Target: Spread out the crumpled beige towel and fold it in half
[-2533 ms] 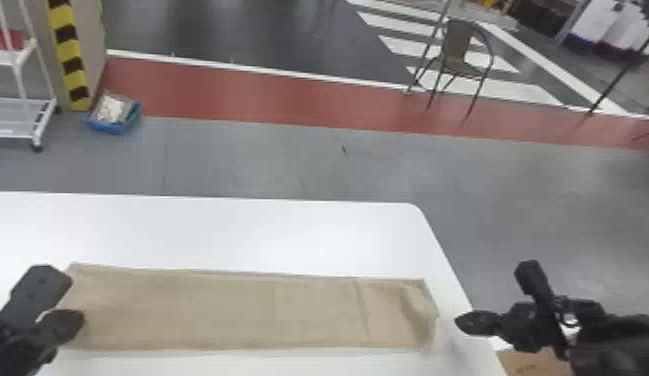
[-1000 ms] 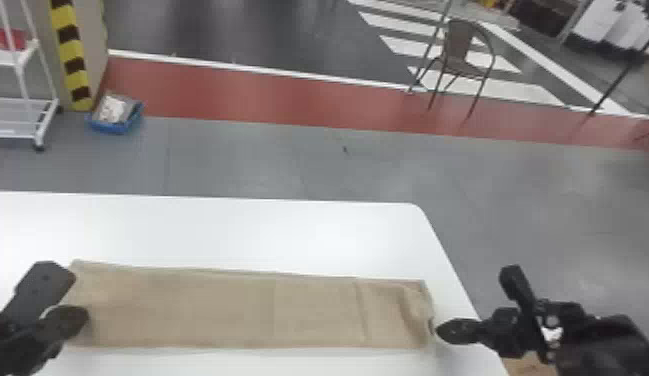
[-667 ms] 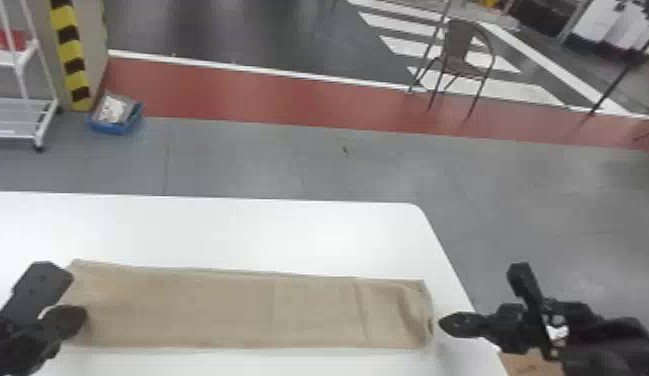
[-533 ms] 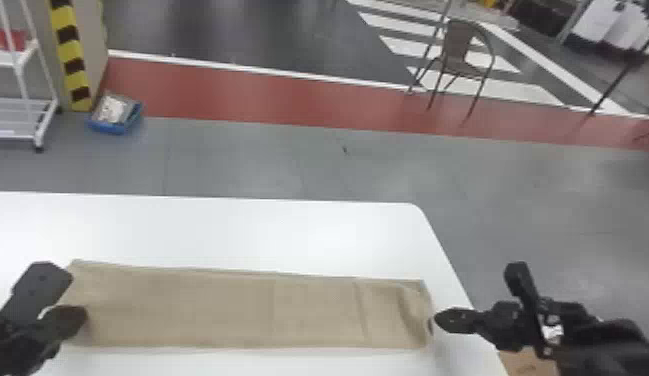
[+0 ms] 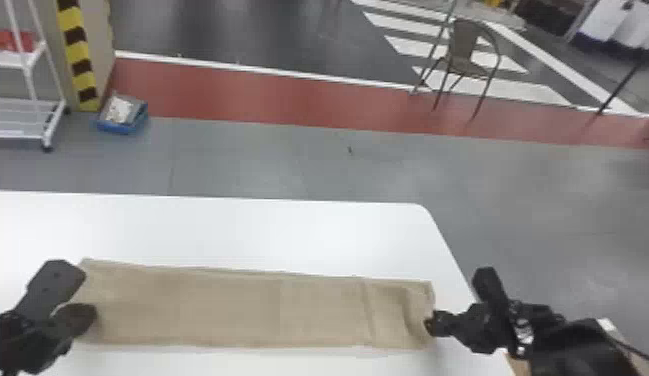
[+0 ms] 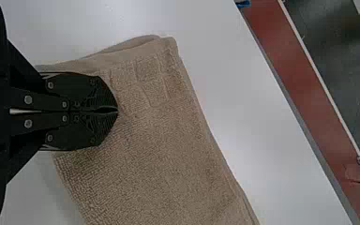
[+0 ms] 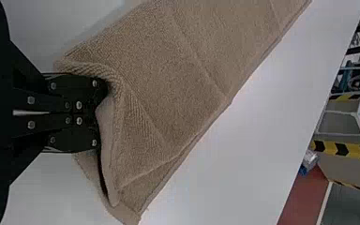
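The beige towel [image 5: 248,310] lies as a long, flat strip on the white table [image 5: 213,230], its right end slightly rumpled. Over its left end is my left gripper [image 5: 90,295]. From the left wrist view, the left gripper [image 6: 117,111] is shut, its tips above the towel [image 6: 168,154] near a corner. My right gripper [image 5: 429,325] touches the right end. In the right wrist view the right gripper [image 7: 101,112] has its fingers together, and a raised edge of the towel [image 7: 192,61] covers their tips; a dark gap shows between layers beside them.
Free table surface stretches beyond the towel's far side. The table's right edge [image 5: 450,247] runs under the right arm. Farther off on the floor are a chair [image 5: 465,55], a blue box [image 5: 120,117] and a white rack [image 5: 25,105].
My right gripper has moved left from near the table edge to the towel's right end, with a small shift back and forth. The left gripper and most of the towel have stayed put.
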Controlling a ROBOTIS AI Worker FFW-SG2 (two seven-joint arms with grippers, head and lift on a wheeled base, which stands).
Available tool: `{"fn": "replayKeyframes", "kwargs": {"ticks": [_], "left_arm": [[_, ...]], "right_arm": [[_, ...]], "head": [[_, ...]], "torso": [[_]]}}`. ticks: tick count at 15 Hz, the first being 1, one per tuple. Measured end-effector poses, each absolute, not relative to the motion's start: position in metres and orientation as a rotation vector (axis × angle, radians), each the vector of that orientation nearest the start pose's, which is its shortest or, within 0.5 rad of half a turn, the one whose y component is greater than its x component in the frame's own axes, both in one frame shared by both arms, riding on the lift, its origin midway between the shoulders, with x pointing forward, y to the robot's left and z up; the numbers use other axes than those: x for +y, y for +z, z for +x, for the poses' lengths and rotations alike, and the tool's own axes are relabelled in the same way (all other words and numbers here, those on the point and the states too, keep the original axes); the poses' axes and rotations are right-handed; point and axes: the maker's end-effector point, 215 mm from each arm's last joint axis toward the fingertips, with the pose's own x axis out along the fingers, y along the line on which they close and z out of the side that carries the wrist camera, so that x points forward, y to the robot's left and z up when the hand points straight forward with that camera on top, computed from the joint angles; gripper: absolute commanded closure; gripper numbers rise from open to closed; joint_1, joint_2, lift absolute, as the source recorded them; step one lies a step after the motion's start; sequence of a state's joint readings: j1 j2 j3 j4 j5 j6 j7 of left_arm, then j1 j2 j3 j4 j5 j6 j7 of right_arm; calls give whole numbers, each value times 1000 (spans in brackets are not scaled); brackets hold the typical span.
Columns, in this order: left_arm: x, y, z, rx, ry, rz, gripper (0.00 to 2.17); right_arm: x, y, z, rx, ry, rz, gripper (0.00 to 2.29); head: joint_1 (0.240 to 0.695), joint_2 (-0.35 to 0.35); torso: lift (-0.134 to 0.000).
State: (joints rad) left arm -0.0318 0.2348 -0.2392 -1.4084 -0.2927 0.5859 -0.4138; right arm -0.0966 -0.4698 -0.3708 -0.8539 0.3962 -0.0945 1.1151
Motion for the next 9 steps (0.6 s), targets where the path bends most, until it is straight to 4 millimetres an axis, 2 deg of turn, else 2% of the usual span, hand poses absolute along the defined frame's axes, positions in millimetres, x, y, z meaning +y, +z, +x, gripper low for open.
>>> {"fn": "replayKeyframes", "kwargs": {"ticks": [2,3,9], "left_arm": [[219,-598,486,813,-453,453,1504],[220,-598,487,815,-451,454,1504],[226,-594,496,812,-436,456,1504]], "right_arm": [[-460,-581,403,843,715,-274,1598],[-461,-581,400,860,727,-264,1598],[-491,-581,377,939,728,-255,1598]], "head": [[695,-298],[695,-296],[695,-330]], "torso": [[0],[0],[0]]}}
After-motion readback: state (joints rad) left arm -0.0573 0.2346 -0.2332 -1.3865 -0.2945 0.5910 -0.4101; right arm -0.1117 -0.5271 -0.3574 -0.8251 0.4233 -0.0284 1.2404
